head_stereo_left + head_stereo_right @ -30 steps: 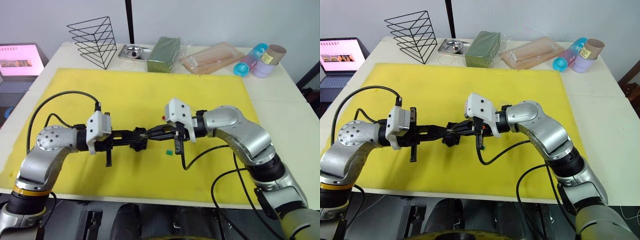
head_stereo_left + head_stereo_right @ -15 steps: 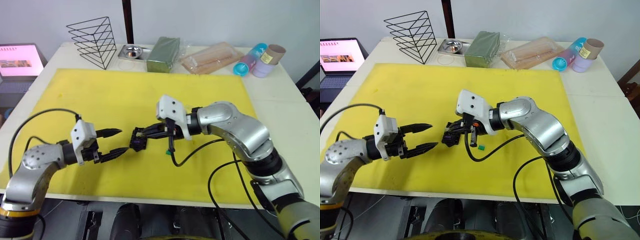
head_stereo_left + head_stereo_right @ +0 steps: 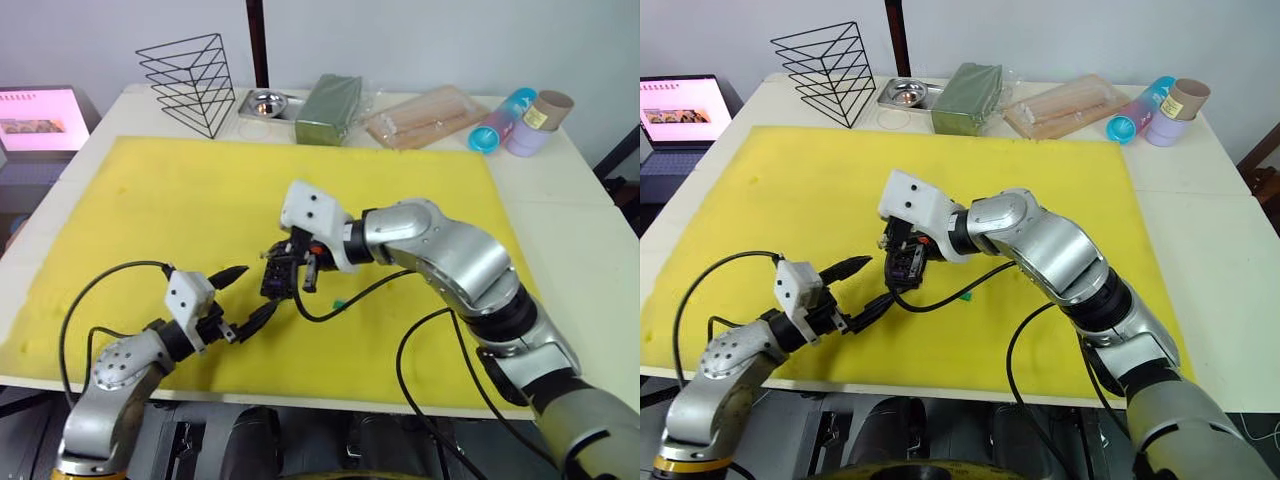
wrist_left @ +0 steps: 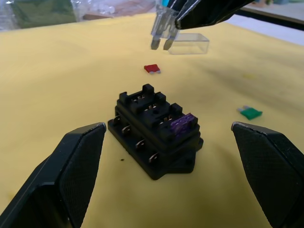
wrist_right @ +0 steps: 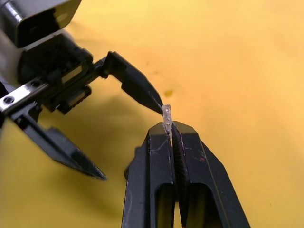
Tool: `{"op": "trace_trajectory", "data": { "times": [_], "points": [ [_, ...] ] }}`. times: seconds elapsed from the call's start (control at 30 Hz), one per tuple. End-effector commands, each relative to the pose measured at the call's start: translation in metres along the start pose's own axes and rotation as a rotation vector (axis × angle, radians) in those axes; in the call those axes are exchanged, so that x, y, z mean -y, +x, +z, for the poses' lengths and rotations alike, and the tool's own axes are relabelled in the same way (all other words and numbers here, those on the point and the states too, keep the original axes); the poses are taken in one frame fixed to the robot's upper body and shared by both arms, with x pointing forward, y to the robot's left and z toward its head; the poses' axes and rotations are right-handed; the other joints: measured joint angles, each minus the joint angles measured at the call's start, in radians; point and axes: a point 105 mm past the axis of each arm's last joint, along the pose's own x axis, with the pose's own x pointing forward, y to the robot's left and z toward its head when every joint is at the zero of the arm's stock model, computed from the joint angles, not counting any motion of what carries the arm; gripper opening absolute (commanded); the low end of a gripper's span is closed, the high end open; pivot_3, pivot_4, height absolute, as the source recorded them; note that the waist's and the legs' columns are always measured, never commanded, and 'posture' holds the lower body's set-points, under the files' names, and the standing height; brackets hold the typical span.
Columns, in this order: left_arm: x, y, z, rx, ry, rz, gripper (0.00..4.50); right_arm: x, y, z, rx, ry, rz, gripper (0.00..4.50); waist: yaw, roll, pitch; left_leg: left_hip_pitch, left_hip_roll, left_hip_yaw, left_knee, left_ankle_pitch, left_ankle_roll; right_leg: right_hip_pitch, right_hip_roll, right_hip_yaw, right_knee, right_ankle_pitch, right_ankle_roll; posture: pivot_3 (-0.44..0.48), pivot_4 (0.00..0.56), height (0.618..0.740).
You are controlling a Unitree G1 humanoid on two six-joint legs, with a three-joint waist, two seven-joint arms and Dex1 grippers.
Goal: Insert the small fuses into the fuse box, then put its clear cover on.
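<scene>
1 pale fuse (image 4: 161,34) pinched by right gripper (image 5: 170,127) above fuse box (image 4: 154,135); left gripper (image 3: 242,297) spread.

Head stereo overhead; wrist close-ups

You're looking at a pale tabletop (image 3: 560,190) almost covered by a yellow foam mat (image 3: 180,200), with a plain light grey wall (image 3: 400,40) behind it and a dark vertical post (image 3: 257,40) rising at 12 o'clock. Along the far edge stand a black wire rack (image 3: 188,80) at 11 o'clock, a small metal tray (image 3: 262,104), a green block (image 3: 328,108), a bagged bundle of sticks (image 3: 425,115) and some tubes (image 3: 520,120) at 1 o'clock. A lit laptop screen (image 3: 40,118) glows pink at 10 o'clock beside the table.
</scene>
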Motion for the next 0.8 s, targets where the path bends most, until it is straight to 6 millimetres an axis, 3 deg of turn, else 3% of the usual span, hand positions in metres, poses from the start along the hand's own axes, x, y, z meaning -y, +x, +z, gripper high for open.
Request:
{"op": "trace_trajectory", "data": {
  "times": [0.03, 0.23, 0.4, 0.57, 0.8],
  "points": [
    [0.003, 0.004, 0.016, 0.071, 0.024, 0.045, 4.48, 0.006, -0.003, 0.008, 0.003, -0.041, -0.043, 0.0, 0.0, 0.0, 0.0, 0.0, 0.0, 0.0, 0.0, 0.0, 0.0, 0.0, 0.0, 0.0, 0.0, 0.0, 0.0, 0.0, 0.15, 0.74],
    [0.013, 0.011, 0.023, 0.159, 0.046, 0.08, 4.48, 0.004, 0.002, 0.007, -0.01, -0.012, -0.057, 0.0, -0.001, 0.0, 0.0, 0.0, 0.0, 0.0, 0.0, 0.0, 0.0, 0.0, 0.0, 0.0, 0.0, 0.0, 0.0, 0.0, 0.15, 0.74],
    [0.001, 0.009, 0.006, 0.098, 0.027, 0.169, 4.48, 0.006, 0.004, 0.002, -0.033, 0.005, -0.058, 0.0, -0.002, 0.0, 0.0, 0.0, 0.0, 0.0, 0.0, 0.0, 0.0, 0.0, 0.0, 0.0, 0.0, 0.0, 0.0, 0.0, 0.15, 0.74],
    [0.007, 0.003, -0.009, 0.046, -0.033, 0.142, 4.48, 0.004, 0.006, 0.0, -0.044, 0.023, -0.051, 0.0, -0.004, 0.0, 0.0, 0.0, 0.0, 0.0, 0.0, 0.0, 0.0, 0.0, 0.0, 0.0, 0.0, 0.0, 0.0, 0.0, 0.15, 0.74],
    [0.004, 0.003, -0.015, 0.053, -0.001, 0.134, 4.48, 0.006, 0.008, -0.006, -0.063, 0.034, -0.063, 0.0, -0.002, 0.0, 0.0, 0.0, 0.0, 0.0, 0.0, 0.0, 0.0, 0.0, 0.0, 0.0, 0.0, 0.0, 0.0, 0.0, 0.15, 0.74]
  ]
}}
